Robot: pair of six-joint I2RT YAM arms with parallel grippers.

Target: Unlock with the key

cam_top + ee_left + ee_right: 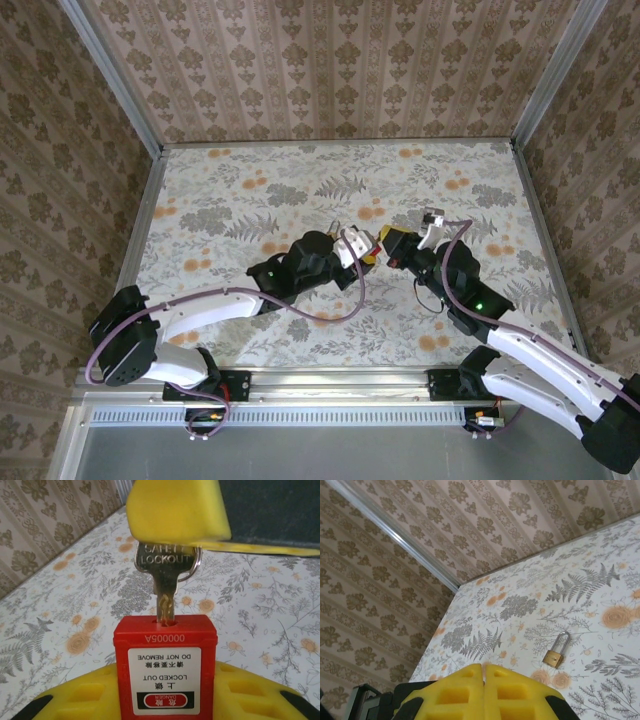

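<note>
Left gripper (167, 699) clamps one red lockout padlock (165, 645) between part-spread yellow fingers. One silver key (162, 575) stands upright in the left wrist view, blade sunk in the keyhole, head pinched by the closed right gripper (484, 675). One brass padlock (556, 651) lies well apart on the table (600, 565).

Stretches both arms inward over the tabletop (250, 190), sets left gripper (358, 252) and right gripper (392, 243) nearly tip to tip, holds left fingers (75, 700) partly apart, right fingers (455, 695) pressed together.
</note>
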